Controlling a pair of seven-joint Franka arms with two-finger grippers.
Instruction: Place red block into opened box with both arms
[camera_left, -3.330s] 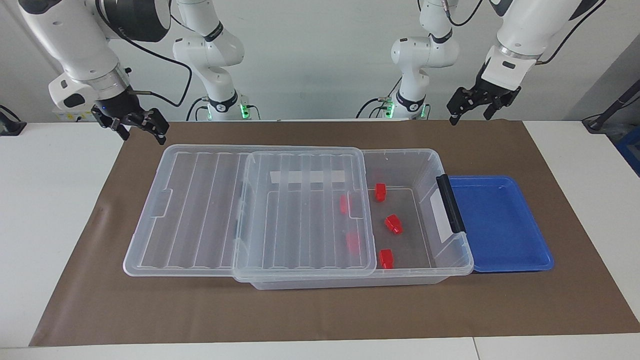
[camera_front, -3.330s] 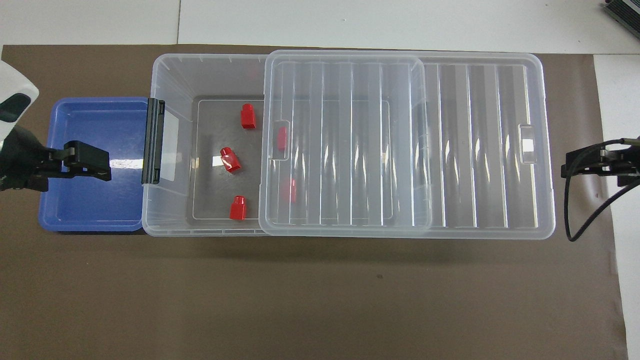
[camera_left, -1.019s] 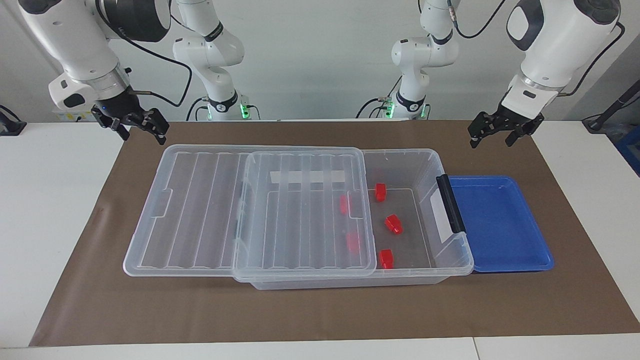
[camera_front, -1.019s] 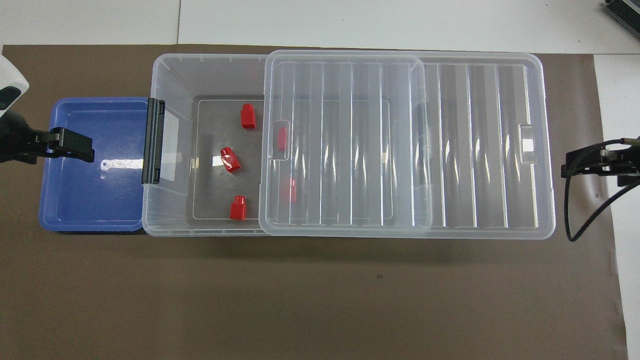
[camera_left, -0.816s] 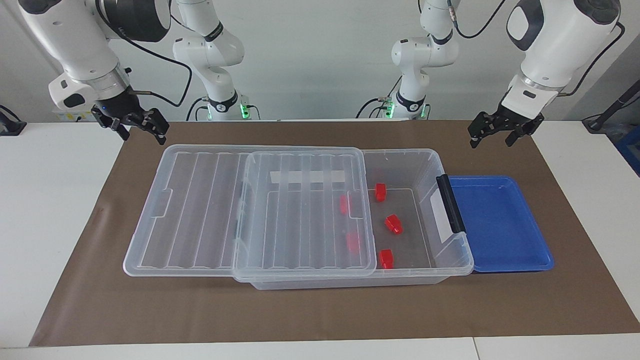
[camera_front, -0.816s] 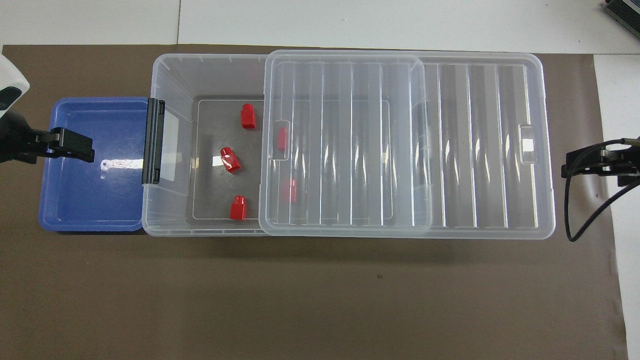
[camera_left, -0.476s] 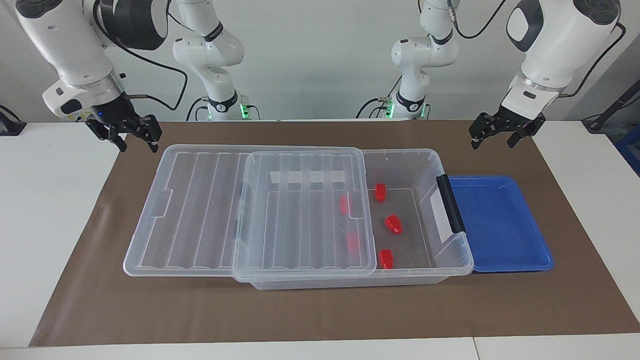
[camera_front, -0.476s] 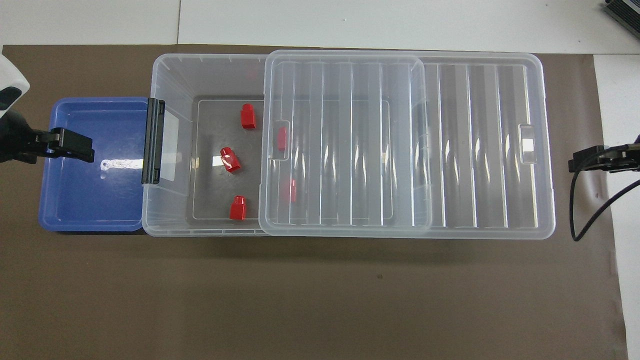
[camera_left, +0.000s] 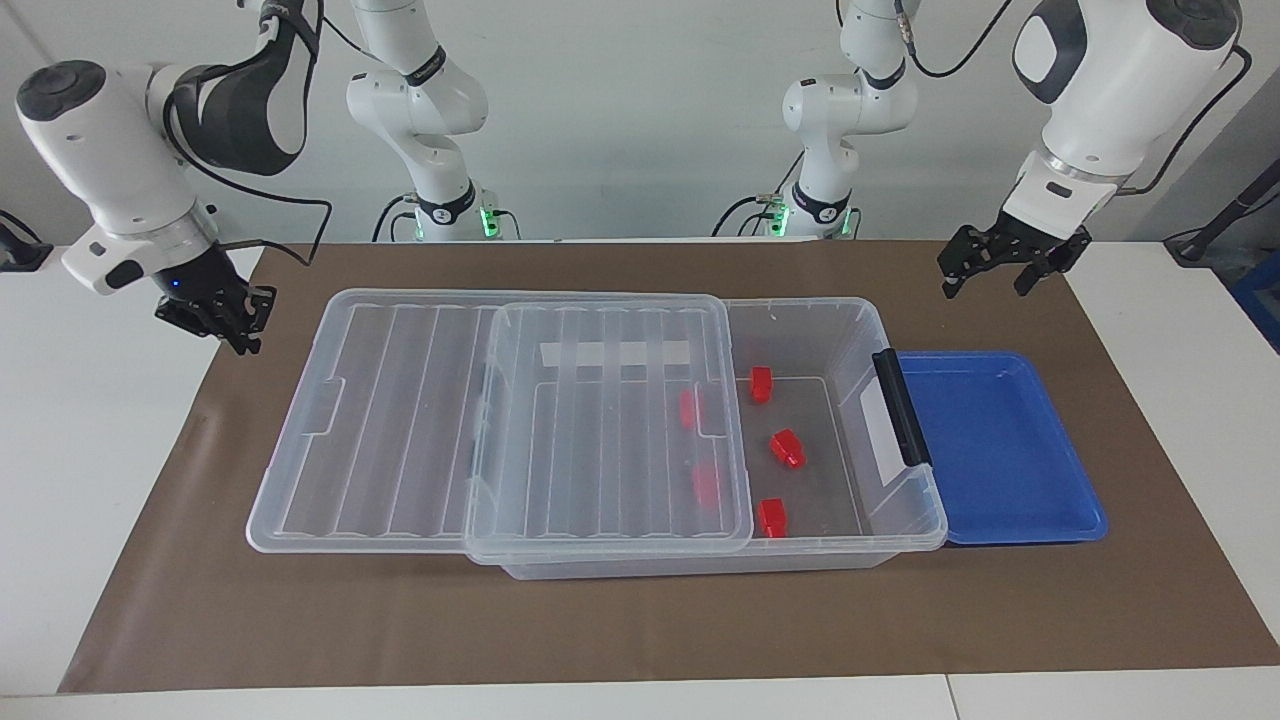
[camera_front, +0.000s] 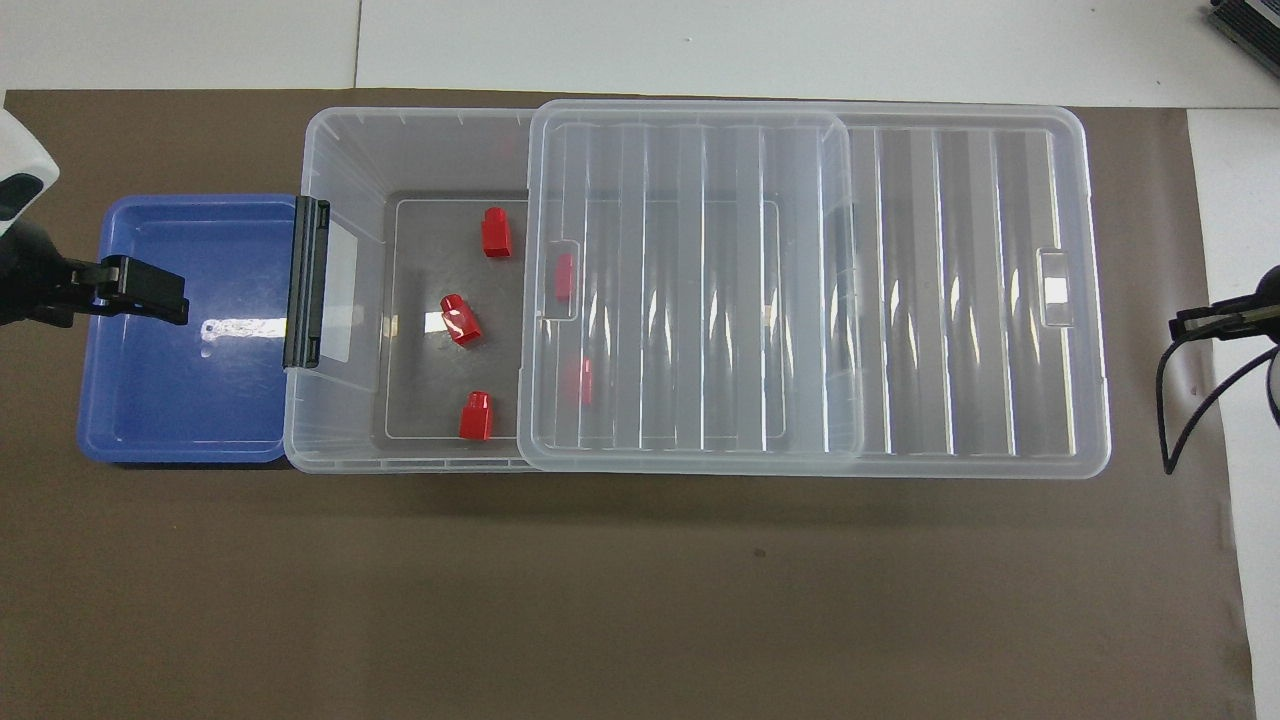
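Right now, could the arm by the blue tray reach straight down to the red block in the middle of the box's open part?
Probably yes. That block lies in the uncovered end of the box, clear of the lid; the left tool hangs open nearby with nothing between.

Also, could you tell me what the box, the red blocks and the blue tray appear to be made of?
The box: clear, glossy plastic, apparently; its floor shows through. The red blocks: likely hard, shiny plastic, with a bright glint. The blue tray: opaque, smooth plastic by its look, with glare in the overhead view.

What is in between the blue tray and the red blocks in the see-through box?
The box's end wall with its black latch, seen best in the overhead view, separates the blue tray from the red blocks.
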